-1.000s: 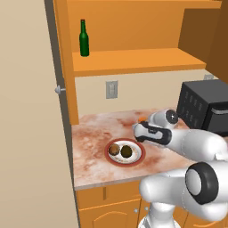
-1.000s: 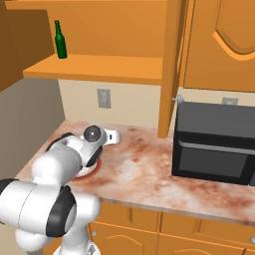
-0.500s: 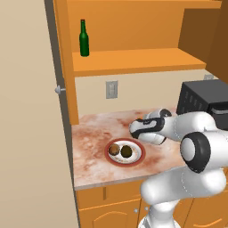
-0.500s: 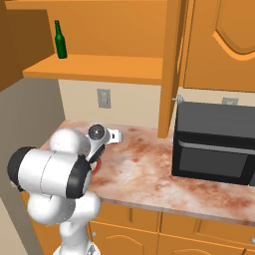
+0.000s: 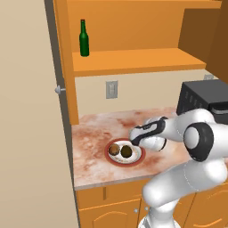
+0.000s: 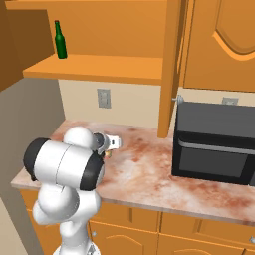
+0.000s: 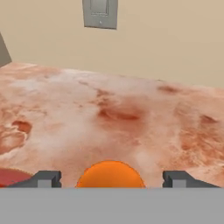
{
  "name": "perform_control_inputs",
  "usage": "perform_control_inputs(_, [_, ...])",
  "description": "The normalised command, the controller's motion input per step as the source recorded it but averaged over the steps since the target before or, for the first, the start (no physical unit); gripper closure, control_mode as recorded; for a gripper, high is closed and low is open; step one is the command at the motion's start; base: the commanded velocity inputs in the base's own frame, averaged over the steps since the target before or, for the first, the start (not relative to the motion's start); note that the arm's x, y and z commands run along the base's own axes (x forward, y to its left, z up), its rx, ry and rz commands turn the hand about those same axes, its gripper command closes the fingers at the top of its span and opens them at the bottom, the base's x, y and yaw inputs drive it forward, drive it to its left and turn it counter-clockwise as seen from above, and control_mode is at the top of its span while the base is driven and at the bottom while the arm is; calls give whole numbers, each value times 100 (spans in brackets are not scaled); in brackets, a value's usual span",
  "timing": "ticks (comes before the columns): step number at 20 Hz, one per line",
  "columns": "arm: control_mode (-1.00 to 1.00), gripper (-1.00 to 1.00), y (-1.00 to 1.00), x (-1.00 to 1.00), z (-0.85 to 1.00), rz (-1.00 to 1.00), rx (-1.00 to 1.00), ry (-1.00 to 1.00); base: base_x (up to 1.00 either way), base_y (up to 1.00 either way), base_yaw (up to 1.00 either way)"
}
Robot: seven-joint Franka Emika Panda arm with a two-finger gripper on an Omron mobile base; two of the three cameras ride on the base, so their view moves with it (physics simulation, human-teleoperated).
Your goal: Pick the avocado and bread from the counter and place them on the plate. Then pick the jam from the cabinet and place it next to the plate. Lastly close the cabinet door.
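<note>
plate (image 5: 137, 156) 1 | balls on it (image 5: 120, 150) 2 | green bottle (image 5: 83, 39) 1 | wall sockets 2 | microwave (image 6: 217, 143) 1 | jar (image 7: 110, 174) perhaps 1

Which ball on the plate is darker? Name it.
The avocado, the olive-brown ball on the arm's side; the bread beside it is lighter, reddish-brown.

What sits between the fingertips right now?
The jam. In the hand view its rounded orange body stands between the two fingertips, with a clear gap on each side, so neither tip touches it.
</note>
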Motion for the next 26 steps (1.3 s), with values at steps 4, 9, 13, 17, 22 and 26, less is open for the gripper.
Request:
perform_control_inputs(4, [-100, -100, 0, 0, 64, -4, 1, -2, 0, 0, 0])
perform_control_inputs(9, [-100, -100, 0, -2, 96, -10, 0, 0, 0, 0, 0])
perform_control_inputs(13, [-100, -100, 0, -17, 100, -12, 0, 6, 0, 0, 0])
perform_control_inputs(17, [-100, -100, 0, -23, 100, -11, 0, 12, 0, 0, 0])
perform_control_inputs(22, [-100, -100, -2, -33, 100, -10, 0, 21, 0, 0, 0])
perform_control_inputs(26, [-100, -100, -14, -45, 100, -16, 1, 37, 0, 0, 0])
